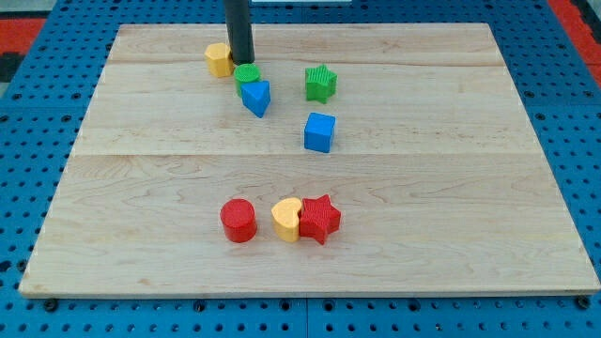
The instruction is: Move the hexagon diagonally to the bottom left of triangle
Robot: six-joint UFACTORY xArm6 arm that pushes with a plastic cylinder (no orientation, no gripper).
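The yellow hexagon [219,59] lies near the view's top, left of centre. The blue triangle [255,97] lies just below and to the right of it, with a green round block [247,74] touching the triangle's top. My tip [242,60] comes down from the view's top and stands right beside the hexagon's right side, just above the green round block.
A green star [320,83] and a blue cube [319,131] lie right of the triangle. A red cylinder [238,221], a yellow heart [287,220] and a red star [320,219] sit in a row lower down. The wooden board [470,188] lies on a blue pegboard.
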